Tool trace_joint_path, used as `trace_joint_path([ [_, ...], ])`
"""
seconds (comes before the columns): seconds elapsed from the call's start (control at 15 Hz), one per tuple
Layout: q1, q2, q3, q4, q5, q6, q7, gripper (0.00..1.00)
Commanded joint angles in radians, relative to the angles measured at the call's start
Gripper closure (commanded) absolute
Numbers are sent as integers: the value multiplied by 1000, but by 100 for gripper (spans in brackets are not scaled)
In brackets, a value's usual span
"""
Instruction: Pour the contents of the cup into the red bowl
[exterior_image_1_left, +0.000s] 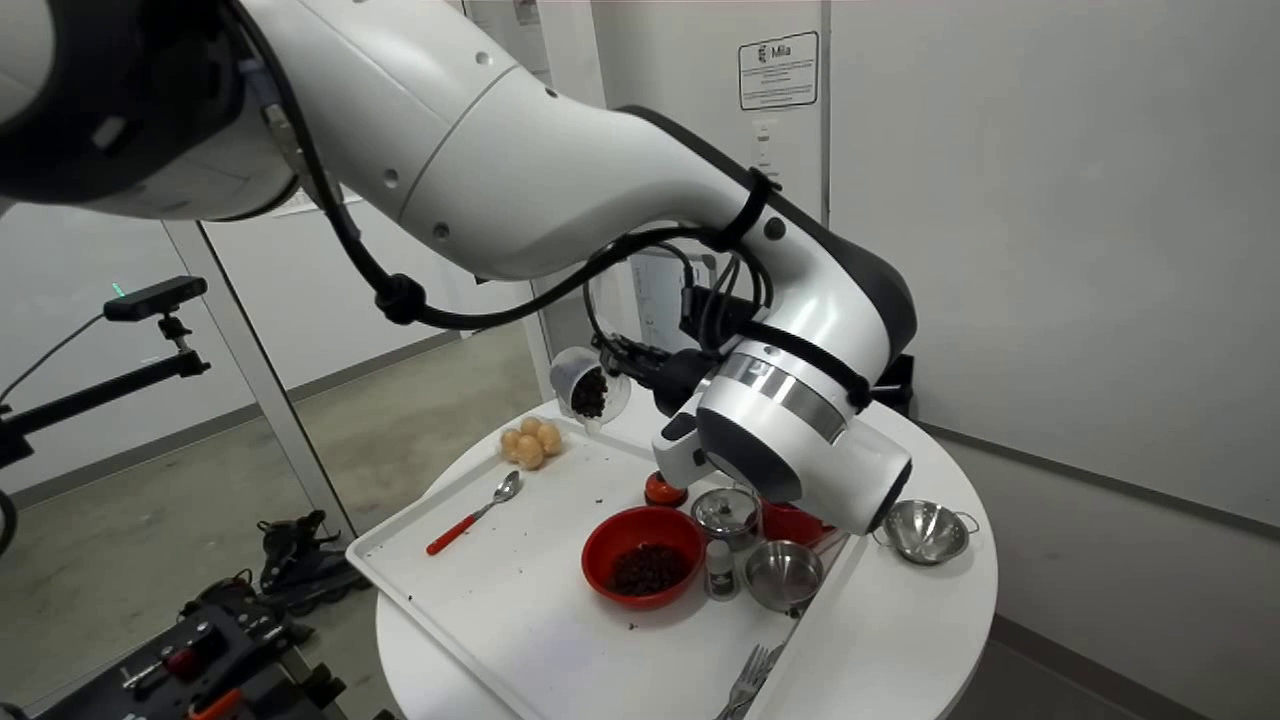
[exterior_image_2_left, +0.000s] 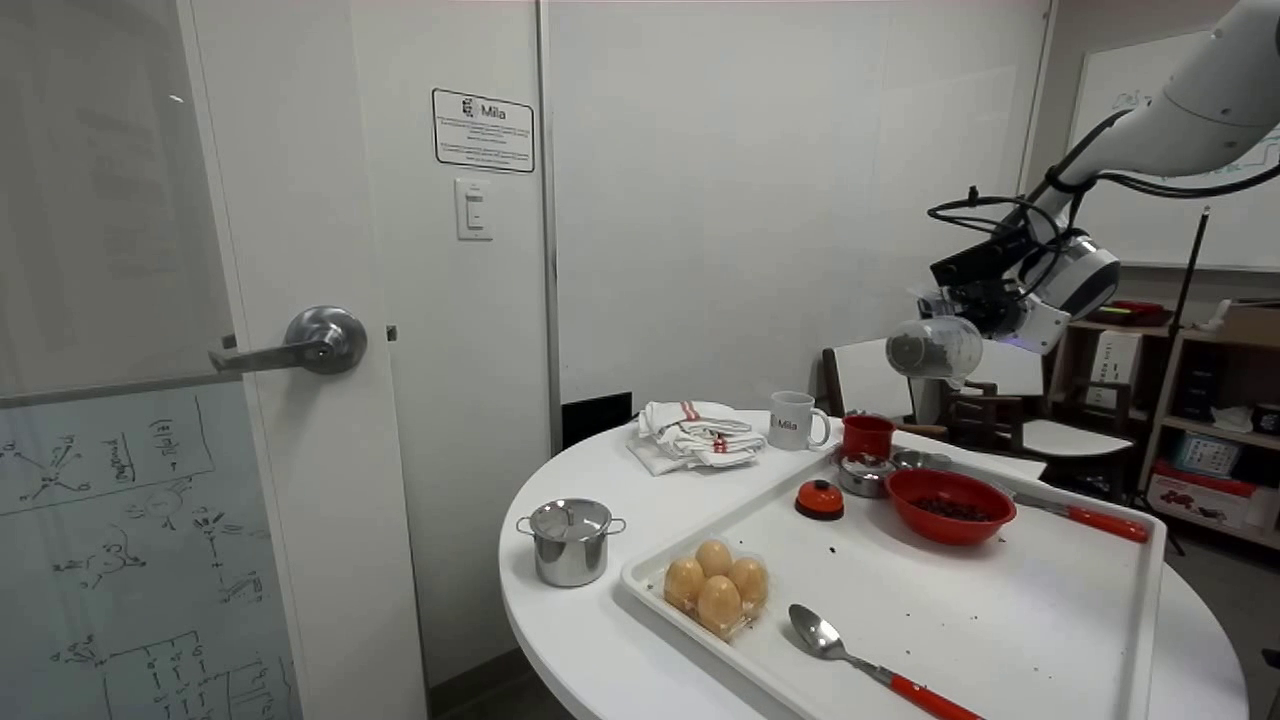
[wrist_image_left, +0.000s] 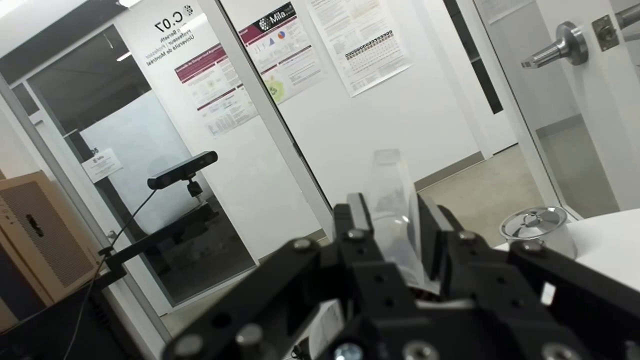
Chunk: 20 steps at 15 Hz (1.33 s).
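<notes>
My gripper (exterior_image_1_left: 612, 358) is shut on the cup (exterior_image_1_left: 574, 374), a clear, dull plastic cup with a handle. The cup is raised well above the tray, tilted onto its side, with dark bits inside. It also shows in an exterior view (exterior_image_2_left: 952, 345) and, between the fingers (wrist_image_left: 395, 215), in the wrist view as a clear wall (wrist_image_left: 390, 230). The red bowl (exterior_image_1_left: 600, 562) stands on the tray with a heap of dark bits in it, apart from and below the cup; it shows in both exterior views (exterior_image_2_left: 945, 528). The bowl is out of sight in the wrist view.
The white tray (exterior_image_2_left: 1075, 610) holds eggs (exterior_image_2_left: 718, 603), a spoon (exterior_image_2_left: 820, 635), a red-orange timer-like thing (exterior_image_2_left: 820, 497), metal pots (exterior_image_1_left: 784, 575), a small shaker (exterior_image_1_left: 720, 570), forks (exterior_image_1_left: 750, 682) and scattered dark bits. A lidded metal pot (exterior_image_2_left: 571, 550), folded cloths (exterior_image_2_left: 700, 435) and a white mug (exterior_image_2_left: 792, 420) stand beside it.
</notes>
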Motion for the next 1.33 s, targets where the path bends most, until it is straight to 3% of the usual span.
trace_joint_path([
  [0.0, -11, 23, 1, 25, 26, -58, 14, 90],
  [0.6, -12, 37, -4, 33, 34, -121, 14, 90],
  [1.27, 70, 4, -52, 32, -64, -5, 9, 90],
])
